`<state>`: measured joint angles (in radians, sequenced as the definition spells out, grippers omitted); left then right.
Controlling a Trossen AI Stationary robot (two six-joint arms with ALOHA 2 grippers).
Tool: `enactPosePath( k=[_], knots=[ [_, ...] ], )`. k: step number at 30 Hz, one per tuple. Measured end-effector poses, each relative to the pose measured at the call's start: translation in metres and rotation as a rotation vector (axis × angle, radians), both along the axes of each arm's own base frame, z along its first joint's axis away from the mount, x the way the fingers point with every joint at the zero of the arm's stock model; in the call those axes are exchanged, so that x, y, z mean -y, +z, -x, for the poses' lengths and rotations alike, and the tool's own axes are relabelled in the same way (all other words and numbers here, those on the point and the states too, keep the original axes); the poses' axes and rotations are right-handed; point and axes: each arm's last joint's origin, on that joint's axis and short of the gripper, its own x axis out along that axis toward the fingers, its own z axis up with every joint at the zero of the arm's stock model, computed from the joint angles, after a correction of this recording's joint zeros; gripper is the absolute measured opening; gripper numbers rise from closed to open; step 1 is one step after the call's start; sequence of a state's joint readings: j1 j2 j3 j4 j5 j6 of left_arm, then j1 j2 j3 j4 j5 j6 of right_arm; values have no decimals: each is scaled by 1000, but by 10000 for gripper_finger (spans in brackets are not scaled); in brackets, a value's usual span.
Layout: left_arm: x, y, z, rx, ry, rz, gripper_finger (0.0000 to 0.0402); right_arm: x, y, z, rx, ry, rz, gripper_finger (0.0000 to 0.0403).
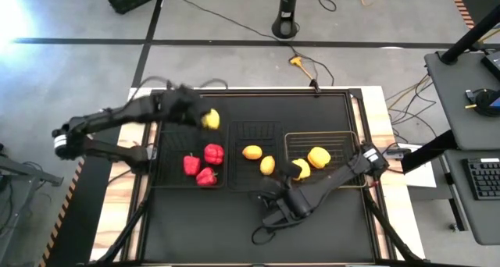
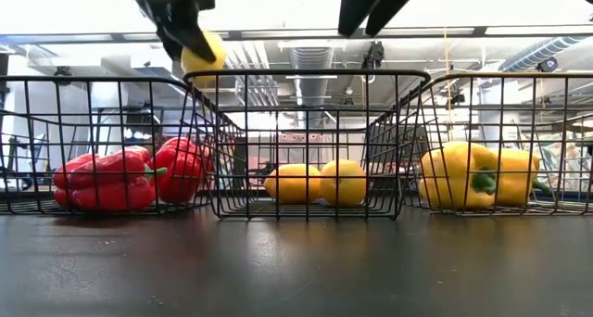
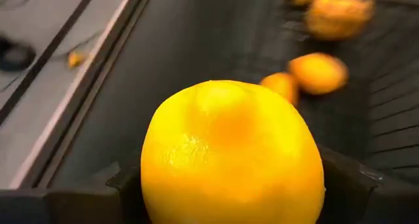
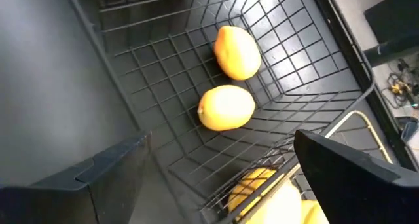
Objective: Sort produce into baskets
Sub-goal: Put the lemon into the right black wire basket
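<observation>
My left gripper (image 1: 205, 117) is shut on a yellow lemon (image 1: 212, 119), high above the mat by the far right corner of the left black basket (image 1: 168, 154), which holds three red peppers (image 1: 205, 164). The narrower middle black basket (image 1: 238, 134) holds two lemons (image 4: 226, 107), lying on its wire floor. Two yellow peppers (image 1: 311, 162) lie in the pale wire basket (image 1: 344, 138) on the right. My right gripper (image 4: 222, 178) hangs open and empty over the near side of the middle basket. My left gripper pinches the lemon between its two fingers (image 3: 124, 185), which sit on the lemon's two opposite sides (image 3: 154, 178). The fingers slant down from the table's left. The lemon (image 2: 205, 50) is lifted clear, above the basket rims.
The three baskets stand side by side across a black mat (image 1: 203, 220), whose near half is bare. Cables (image 1: 301, 64) run over the floor beyond the table's far edge. A desk with a keyboard (image 1: 480, 177) stands off to the right.
</observation>
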<state>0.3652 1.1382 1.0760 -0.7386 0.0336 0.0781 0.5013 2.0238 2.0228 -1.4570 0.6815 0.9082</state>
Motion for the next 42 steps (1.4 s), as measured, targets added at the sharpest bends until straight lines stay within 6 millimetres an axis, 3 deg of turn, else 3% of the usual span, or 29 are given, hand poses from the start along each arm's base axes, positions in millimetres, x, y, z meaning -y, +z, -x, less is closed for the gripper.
enactPosePath(
  k=[6,10,17,26,33,42],
  knots=[
    [67,-22,-25,201,-153,21,279,-9,16,14,53,8,-31,365],
    [87,-38,-51,210,-157,-18,279,-8,33,24,99,9,-56,365],
    [86,-59,-106,-2,-163,-14,279,0,56,35,188,-22,-75,365],
    [82,-87,-157,-202,-158,-10,282,-1,59,38,179,2,-68,365],
    [72,-124,-169,-298,-67,45,285,-8,57,42,172,23,-76,366],
    [74,-136,-172,-313,-48,56,326,-9,50,43,161,10,-74,366]
  ],
)
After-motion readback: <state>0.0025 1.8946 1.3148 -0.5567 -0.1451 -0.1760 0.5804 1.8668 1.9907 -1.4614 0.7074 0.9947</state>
